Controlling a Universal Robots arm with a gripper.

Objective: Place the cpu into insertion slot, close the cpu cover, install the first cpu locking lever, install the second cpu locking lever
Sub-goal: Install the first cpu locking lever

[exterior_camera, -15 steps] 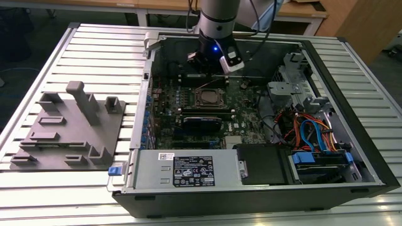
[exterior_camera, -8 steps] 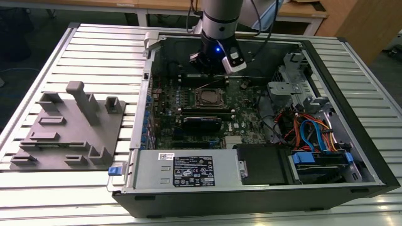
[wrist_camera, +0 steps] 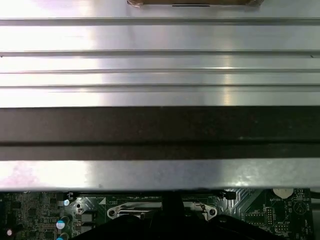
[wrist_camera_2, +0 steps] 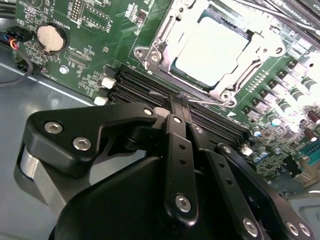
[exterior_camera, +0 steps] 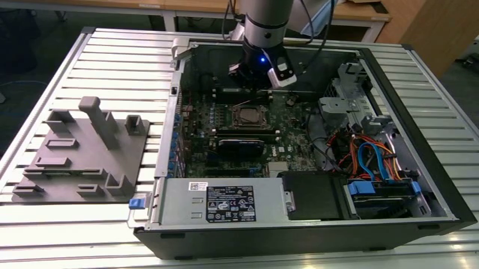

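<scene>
The cpu lies flat in the insertion slot, its pale metal top showing through the window of the cpu cover, which is folded down around it. My gripper is shut, its tips together just beside the socket's edge, at the end of a thin metal locking lever that runs along that edge. Whether the tips touch the lever I cannot tell. In the exterior view the gripper hangs inside the open case, just behind the socket. The socket rim also appears in the first wrist view.
Black memory slots and a coin battery lie close to the fingers. The case wall rises behind. A power supply box, drive cage cables and a grey fixture block on the slatted table are farther off.
</scene>
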